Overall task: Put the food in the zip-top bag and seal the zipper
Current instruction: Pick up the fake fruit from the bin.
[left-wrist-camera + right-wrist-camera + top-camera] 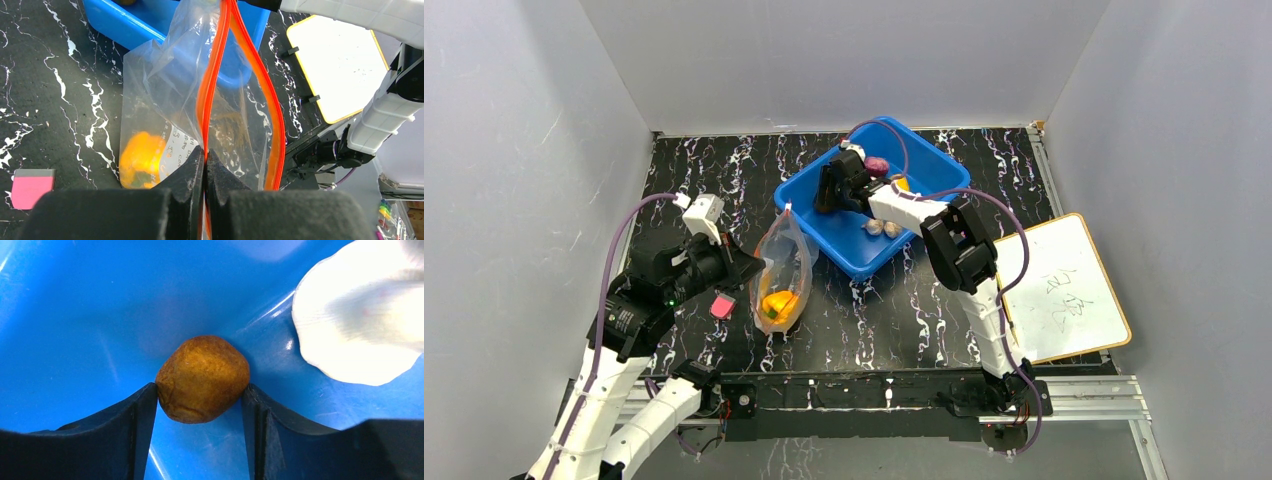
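The clear zip-top bag (786, 262) hangs upright just left of the blue bin, its mouth open. My left gripper (759, 266) is shut on one side of the red-orange zipper (216, 75) and holds it up; the other side of the strip (276, 125) bows away. An orange-yellow pepper (141, 157) lies in the bag's bottom. My right gripper (200, 395) is down in the bin, its fingertips touching both sides of the orange-brown lump (202, 378). A purple piece (876, 165), a yellow bit (902, 183) and white bits (882, 228) lie in the bin.
The blue bin (844, 250) stands at the table's middle back. A small pink block (722, 305) lies left of the bag. A whiteboard (1064, 285) lies at the right. A large white piece (360, 315) lies close to the lump.
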`<state>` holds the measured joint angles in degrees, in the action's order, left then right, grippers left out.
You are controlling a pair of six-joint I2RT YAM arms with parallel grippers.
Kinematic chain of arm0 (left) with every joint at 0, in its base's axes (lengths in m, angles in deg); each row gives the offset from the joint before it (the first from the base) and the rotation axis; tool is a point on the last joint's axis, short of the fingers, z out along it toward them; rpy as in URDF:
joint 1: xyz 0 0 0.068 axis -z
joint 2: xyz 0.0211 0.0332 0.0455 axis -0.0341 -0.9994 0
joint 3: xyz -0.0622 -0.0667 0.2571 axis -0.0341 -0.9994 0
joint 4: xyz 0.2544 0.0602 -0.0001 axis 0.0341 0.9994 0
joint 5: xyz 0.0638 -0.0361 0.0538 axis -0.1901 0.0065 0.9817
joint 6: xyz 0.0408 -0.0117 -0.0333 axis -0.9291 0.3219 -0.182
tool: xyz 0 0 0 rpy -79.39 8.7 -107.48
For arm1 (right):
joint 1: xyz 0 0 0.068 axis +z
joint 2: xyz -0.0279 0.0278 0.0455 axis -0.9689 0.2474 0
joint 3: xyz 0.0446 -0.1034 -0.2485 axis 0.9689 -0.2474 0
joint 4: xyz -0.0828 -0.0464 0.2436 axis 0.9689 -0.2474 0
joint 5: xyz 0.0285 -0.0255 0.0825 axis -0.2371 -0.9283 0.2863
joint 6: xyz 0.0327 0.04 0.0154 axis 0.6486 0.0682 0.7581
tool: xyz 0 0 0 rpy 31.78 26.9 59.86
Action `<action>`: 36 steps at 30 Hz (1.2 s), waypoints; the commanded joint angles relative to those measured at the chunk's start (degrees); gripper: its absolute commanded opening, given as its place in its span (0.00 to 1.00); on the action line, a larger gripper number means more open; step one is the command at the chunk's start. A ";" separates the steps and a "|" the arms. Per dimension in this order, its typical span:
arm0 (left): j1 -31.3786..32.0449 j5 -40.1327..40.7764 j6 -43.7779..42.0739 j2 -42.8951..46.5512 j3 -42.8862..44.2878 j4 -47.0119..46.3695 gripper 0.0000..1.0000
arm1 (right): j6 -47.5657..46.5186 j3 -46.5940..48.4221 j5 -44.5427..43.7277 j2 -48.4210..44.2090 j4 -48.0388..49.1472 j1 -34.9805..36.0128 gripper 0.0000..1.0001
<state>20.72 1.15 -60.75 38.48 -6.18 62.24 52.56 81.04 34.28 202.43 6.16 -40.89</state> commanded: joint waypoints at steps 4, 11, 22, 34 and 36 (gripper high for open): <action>-0.08 -0.38 0.26 0.34 2.28 0.38 0.00 | -3.40 0.31 -2.67 -4.76 2.14 -0.58 0.47; -0.10 0.22 0.86 0.21 2.35 1.77 0.00 | -4.13 -3.02 -1.96 -9.64 2.02 -1.04 0.43; -0.09 0.32 1.68 -0.81 1.87 0.25 0.00 | -6.49 -11.13 -0.81 -22.76 -0.59 -1.20 0.42; -0.09 -0.87 3.18 -2.77 0.11 -3.72 0.00 | -6.72 -22.04 5.77 -43.08 -2.99 -0.75 0.42; -0.01 -0.91 3.28 -3.30 -0.06 -3.83 0.00 | -6.34 -23.26 7.39 -45.66 -3.35 -0.21 0.42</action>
<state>20.72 1.35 -58.26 35.59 -6.10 61.02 46.40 59.62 38.06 162.45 1.83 -41.68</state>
